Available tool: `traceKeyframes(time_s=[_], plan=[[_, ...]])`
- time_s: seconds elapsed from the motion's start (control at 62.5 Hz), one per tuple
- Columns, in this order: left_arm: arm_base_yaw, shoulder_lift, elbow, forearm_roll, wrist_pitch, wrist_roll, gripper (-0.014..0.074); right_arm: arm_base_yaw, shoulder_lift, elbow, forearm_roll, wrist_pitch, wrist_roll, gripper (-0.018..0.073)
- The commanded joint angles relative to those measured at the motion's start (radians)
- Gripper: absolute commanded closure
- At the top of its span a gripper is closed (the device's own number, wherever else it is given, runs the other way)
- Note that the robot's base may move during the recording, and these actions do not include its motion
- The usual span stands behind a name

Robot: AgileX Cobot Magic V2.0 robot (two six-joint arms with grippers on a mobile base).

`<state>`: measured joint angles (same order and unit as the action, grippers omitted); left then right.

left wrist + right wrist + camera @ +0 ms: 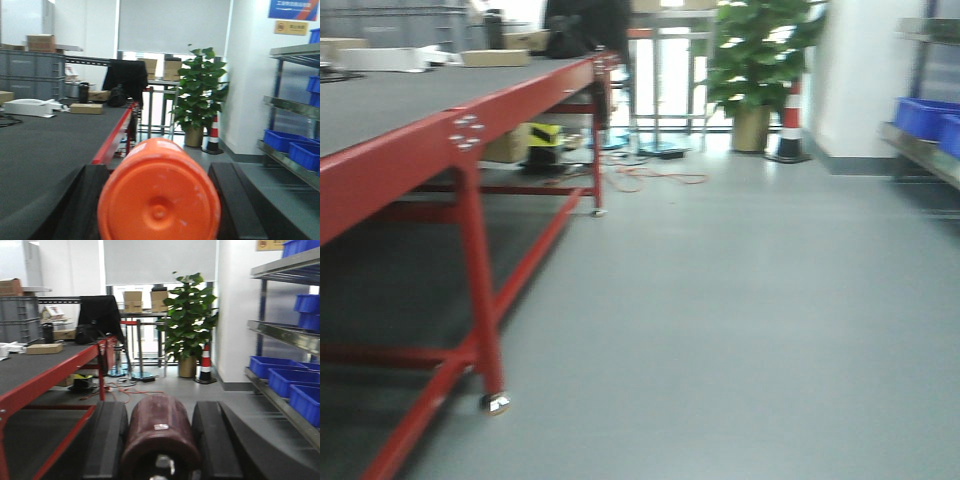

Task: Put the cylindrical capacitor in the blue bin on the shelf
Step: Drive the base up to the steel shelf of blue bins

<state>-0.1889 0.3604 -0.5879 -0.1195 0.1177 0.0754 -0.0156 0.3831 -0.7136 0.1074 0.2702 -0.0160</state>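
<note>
An orange cylinder, the cylindrical capacitor (159, 200), fills the lower left wrist view end-on; my left gripper (160, 170) is shut on it, with a black finger (75, 210) on each side. My right gripper (160, 407) is shut on a dark maroon cylinder (160, 435) with a metal stud on its end. The steel shelf (285, 335) stands along the right wall and carries blue bins (272, 367) on several levels. In the front view the shelf (920, 150) and a blue bin (923, 115) show at the right edge. Neither gripper appears in the front view.
A long red-framed table (430, 150) with a dark top runs along the left, with boxes at its far end. Ahead are a potted plant (760, 60), a striped traffic cone (790, 120) and an orange cable (650, 178) on the grey floor.
</note>
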Motion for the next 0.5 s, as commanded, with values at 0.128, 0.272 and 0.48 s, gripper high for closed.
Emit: traceKeyframes(time_s=[0.128, 0.272, 0.48], plan=[[-0.003, -0.006, -0.003, 0.001, -0.024, 0.0, 0.0707, 0.0, -0.005, -0.009, 0.0, -0.015, -0.002, 0.0725], [-0.003, -0.006, -0.003, 0.001, -0.024, 0.0, 0.0707, 0.0, -0.005, -0.009, 0.0, -0.015, -0.002, 0.0725], [-0.003, -0.006, -0.003, 0.001, -0.024, 0.0, 0.0707, 0.0, -0.005, -0.009, 0.0, -0.015, -0.002, 0.0725]])
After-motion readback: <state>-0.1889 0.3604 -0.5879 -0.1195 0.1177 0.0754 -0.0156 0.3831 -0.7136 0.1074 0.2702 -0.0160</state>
